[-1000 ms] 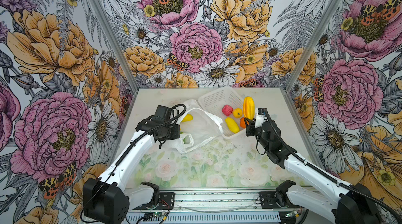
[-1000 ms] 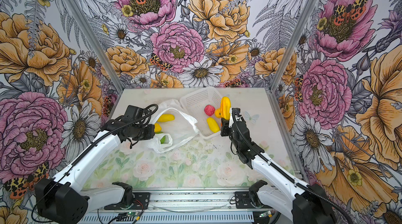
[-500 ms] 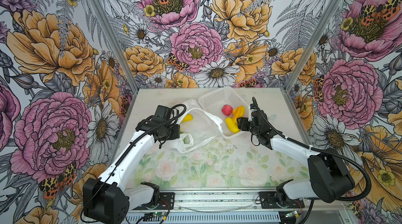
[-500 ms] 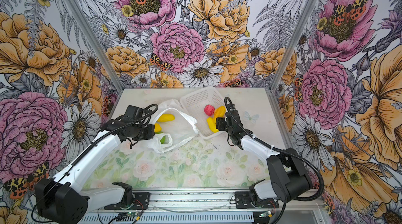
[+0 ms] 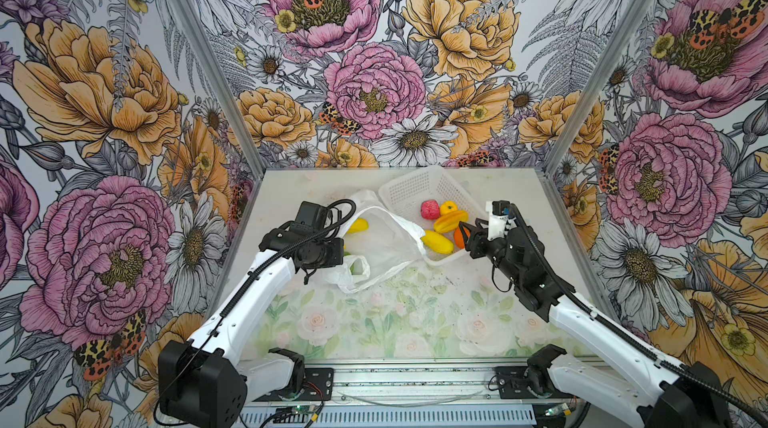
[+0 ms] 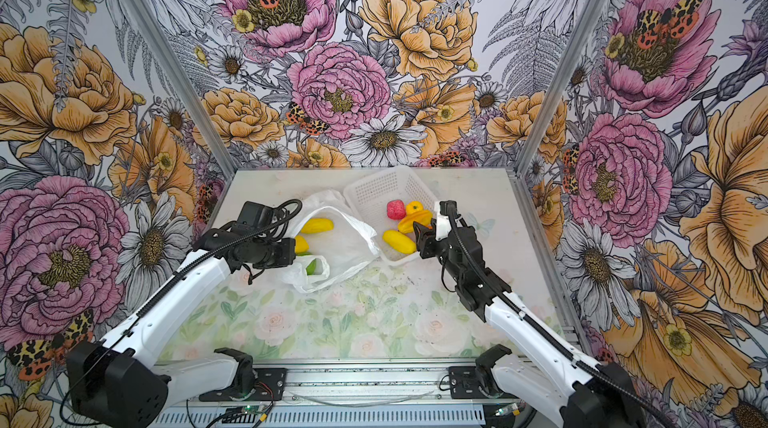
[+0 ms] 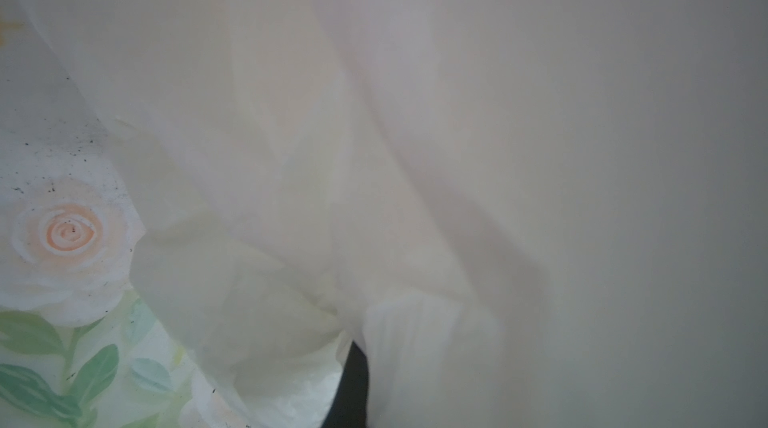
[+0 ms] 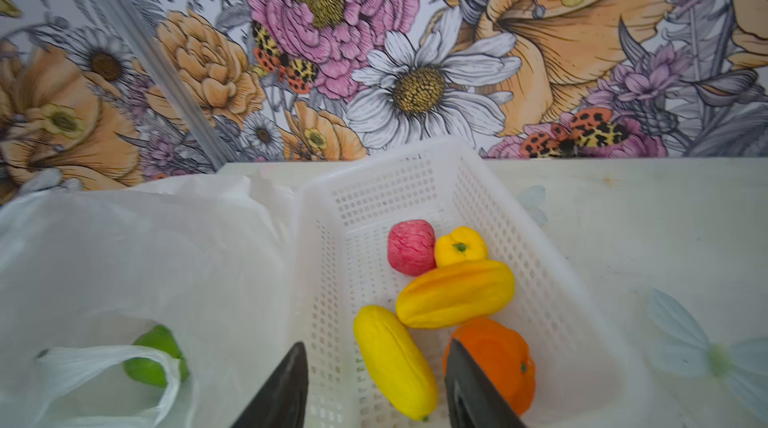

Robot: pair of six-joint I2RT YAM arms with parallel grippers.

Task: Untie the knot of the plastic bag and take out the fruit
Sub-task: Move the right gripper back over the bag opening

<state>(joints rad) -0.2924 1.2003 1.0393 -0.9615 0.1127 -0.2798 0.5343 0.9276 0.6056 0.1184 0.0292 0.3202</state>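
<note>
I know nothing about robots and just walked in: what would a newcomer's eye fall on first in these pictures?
The loud flower-and-butterfly wallpaper on all three walls strikes first. Then the bright toy fruit: five pieces, pink-red, yellow and orange, lie in the rigid white lattice basket toward the back of the table, while a green one sits in the thin translucent white plastic bag beside it. The open right gripper hovers at the basket.

No readable text, label, brand or number appears on anything

Open white plastic bag [image 6: 349, 243], fruit [image 6: 316, 225] partly inside
</note>
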